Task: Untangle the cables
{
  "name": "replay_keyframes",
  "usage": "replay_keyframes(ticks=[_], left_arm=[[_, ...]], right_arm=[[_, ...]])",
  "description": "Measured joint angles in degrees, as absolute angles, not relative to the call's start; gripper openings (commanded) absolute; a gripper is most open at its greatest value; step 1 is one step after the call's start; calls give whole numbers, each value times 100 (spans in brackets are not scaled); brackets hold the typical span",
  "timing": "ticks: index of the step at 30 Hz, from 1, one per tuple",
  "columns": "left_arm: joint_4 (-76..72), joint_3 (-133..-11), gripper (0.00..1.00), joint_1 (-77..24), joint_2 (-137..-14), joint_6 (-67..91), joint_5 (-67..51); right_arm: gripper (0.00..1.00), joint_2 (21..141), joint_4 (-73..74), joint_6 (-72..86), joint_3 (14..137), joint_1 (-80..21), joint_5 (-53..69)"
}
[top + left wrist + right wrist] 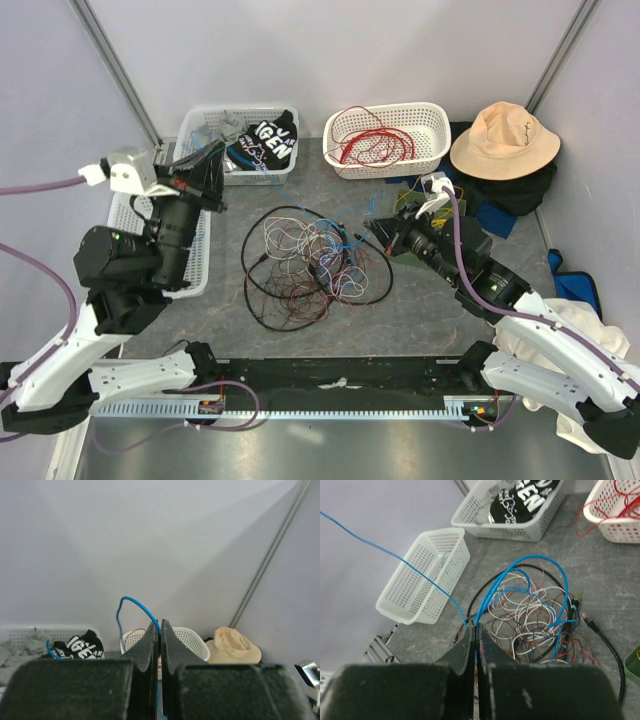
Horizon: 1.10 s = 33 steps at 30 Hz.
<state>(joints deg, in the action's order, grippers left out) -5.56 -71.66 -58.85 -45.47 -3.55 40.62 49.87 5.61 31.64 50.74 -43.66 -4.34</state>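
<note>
While the tangled heap of cables (310,265) lies in the middle of the bench (425,310), the left hand (160,622), up at the left, is clamped on a blue cable (134,601), and the right hand (474,630), at the heap's right edge, pinches blue cable too.

Cables (310,262) on table (430,315) centre

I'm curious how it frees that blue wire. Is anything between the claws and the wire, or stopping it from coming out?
Nothing separates them: the left gripper and right gripper are both shut on the blue wire. What holds it back is the heap of other cables, which its loops are mixed into.
</note>
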Motion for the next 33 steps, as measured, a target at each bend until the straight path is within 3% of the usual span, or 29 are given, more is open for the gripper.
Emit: replay_keyframes(ticks=[16,26,33], left_arm=[[602,-12221,2,-5885,-7172,-1798,4091],[674,-13288,2,-5887,-7894,-2775,4338],[298,-12860,2,-5887,-7712,-3155,4661]], right_arm=[[0,5000,469,3138,4410,-4366,-305],[0,5448,336,3055,3760,-4366,-327],[0,5288,211,3055,3524,-4366,-281]])
